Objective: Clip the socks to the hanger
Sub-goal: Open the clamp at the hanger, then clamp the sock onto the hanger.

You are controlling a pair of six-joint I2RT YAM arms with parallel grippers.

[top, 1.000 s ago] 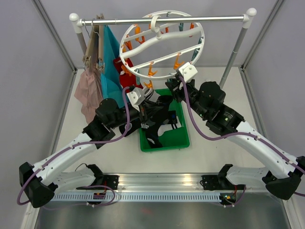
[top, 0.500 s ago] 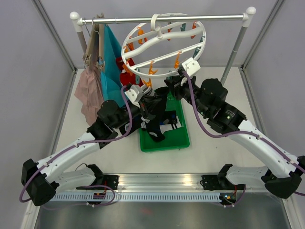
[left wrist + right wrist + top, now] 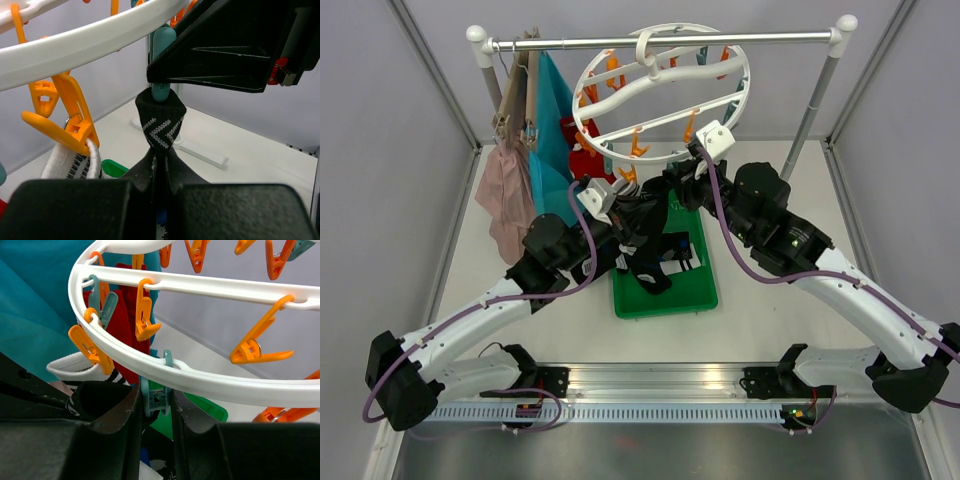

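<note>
No legible text, brand, number anywhere; white chevrons on sock [image 3: 159, 131] pattern only, not lettering.

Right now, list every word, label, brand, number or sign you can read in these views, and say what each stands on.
None: no word, number or brand is legible in any view.
black sock: white chevron marks, a pattern, not letters.
white sock cuff: black stripes only.
hanger and teal clip: plain, no print.
base rail: small coloured marks, too small to read.
</note>
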